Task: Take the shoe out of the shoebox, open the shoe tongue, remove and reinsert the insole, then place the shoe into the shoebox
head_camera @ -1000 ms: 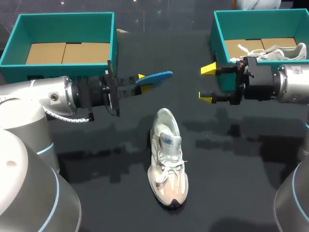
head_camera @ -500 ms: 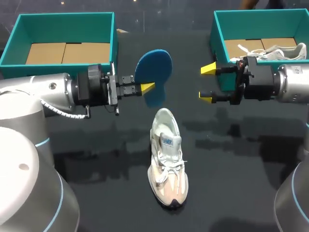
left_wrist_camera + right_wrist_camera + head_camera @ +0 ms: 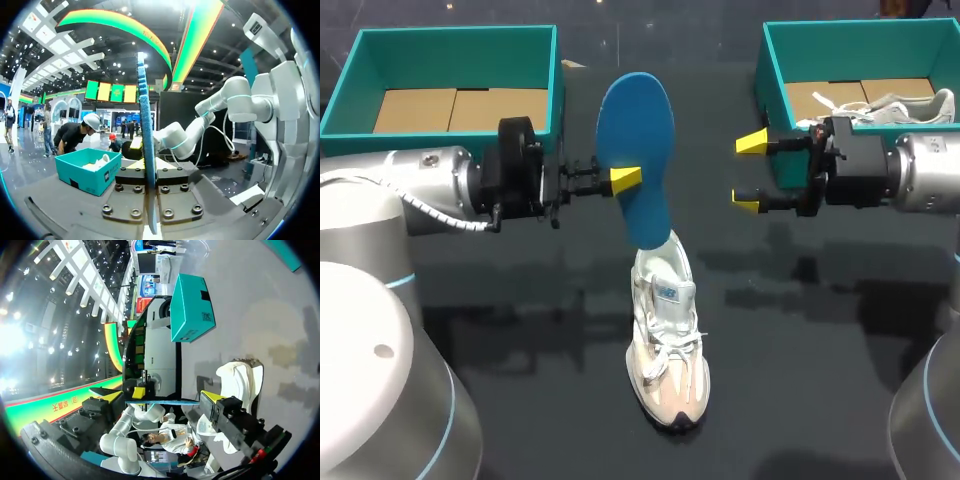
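Heel opening of shoe (image 3: 665, 330) masked by lower end of insole (image 3: 638, 150), insertion depth indeterminate, far fingertip of left gripper (image 3: 622, 179) behind insole, right shoebox (image 3: 772, 70) cropped at the frame edge, second shoe (image 3: 910, 104) partly behind right arm (image 3: 920, 185).

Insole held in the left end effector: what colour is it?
The insole is blue; the head view shows it best.

left hand (image 3: 623, 180) has rolled over, blue insole (image 3: 635, 120) swung from flat and edge-on to upright, full face to the head camera — lower end now down at the heel of the shoe (image 3: 665, 330)
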`<state>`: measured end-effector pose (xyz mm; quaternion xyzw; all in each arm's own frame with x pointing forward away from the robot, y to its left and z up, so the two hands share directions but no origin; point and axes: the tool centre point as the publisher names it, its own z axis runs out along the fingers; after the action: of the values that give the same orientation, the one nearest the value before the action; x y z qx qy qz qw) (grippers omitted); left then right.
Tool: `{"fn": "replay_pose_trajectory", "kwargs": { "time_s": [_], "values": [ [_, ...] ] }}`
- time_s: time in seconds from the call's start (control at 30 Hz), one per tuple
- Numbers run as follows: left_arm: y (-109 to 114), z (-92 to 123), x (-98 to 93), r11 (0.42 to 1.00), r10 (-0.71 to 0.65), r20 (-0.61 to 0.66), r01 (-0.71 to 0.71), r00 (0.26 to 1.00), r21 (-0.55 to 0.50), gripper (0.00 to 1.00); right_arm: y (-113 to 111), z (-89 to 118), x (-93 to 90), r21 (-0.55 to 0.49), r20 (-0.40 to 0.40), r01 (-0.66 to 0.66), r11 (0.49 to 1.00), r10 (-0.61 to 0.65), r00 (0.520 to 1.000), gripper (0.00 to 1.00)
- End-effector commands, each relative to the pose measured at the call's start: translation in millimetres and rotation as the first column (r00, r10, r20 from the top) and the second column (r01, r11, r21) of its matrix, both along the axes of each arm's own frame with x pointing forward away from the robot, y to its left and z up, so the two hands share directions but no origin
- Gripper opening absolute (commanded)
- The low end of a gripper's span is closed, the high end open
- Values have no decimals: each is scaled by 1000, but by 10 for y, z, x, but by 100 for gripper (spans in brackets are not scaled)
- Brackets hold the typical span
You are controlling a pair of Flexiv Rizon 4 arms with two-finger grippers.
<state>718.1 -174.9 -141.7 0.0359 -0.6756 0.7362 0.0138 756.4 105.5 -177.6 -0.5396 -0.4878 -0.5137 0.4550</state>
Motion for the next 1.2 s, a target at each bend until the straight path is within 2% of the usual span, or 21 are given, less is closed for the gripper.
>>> {"fn": "replay_pose_trajectory", "kwargs": {
  "time_s": [0.03,0.27,0.87,1.07,1.2],
  "values": [
    [26,-3,48,999,-46,-137,46,989,-3,0,5,0,-13,-2,0,2,1000,-2,1000,100],
    [24,-1,21,998,-52,-299,57,953,10,0,5,0,-13,-2,0,2,1000,-2,1000,100],
    [25,6,10,998,-51,-286,58,957,17,0,5,0,-13,-2,0,2,1000,-2,1000,100],
    [37,-55,-5,995,-95,-510,85,855,-43,0,5,0,-13,-2,0,2,1000,-2,1000,100],
    [50,-17,-24,990,-143,-637,98,758,-105,0,5,0,-13,-2,0,2,1000,-2,1000,100]
  ]
}}
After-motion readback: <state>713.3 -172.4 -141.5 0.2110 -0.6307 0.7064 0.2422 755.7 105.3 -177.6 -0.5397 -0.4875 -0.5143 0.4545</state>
